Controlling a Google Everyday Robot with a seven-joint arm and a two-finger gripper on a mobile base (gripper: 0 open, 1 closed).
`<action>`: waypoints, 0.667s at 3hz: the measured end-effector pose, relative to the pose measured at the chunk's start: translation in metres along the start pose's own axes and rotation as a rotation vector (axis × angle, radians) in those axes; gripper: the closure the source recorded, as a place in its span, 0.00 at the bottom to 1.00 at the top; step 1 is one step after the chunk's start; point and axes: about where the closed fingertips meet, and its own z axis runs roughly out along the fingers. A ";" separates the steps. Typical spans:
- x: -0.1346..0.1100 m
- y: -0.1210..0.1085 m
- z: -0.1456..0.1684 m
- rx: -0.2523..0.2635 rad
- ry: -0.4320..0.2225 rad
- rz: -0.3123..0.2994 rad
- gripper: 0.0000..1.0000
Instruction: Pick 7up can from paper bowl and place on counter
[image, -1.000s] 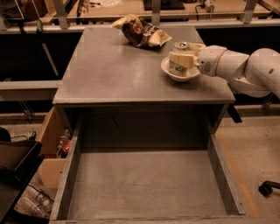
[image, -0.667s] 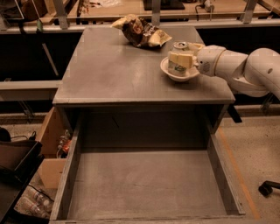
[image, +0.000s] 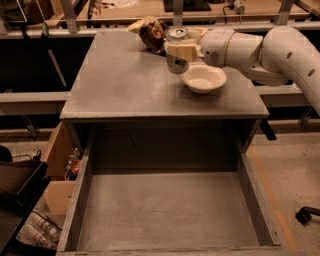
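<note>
The 7up can (image: 176, 65) is held in my gripper (image: 179, 50), whose cream fingers (image: 186, 50) are shut around its middle. The can is upright, its silver top showing, and hangs just above the counter (image: 120, 80), a little left of the paper bowl (image: 203, 79). The white bowl stands empty on the right part of the counter, below my arm (image: 260, 47), which reaches in from the right.
A brown and yellow snack bag (image: 149, 31) lies at the counter's far edge, just behind the can. The grey drawer tray (image: 170, 210) with raised walls is pulled open in front of the counter. Boxes and bottles (image: 45, 200) sit on the floor at left.
The gripper has lifted the can out of the bowl and carried it left; the bowl is now empty.
</note>
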 end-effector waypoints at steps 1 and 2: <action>-0.008 0.038 0.041 -0.115 0.000 -0.005 1.00; 0.016 0.070 0.070 -0.198 0.031 0.049 1.00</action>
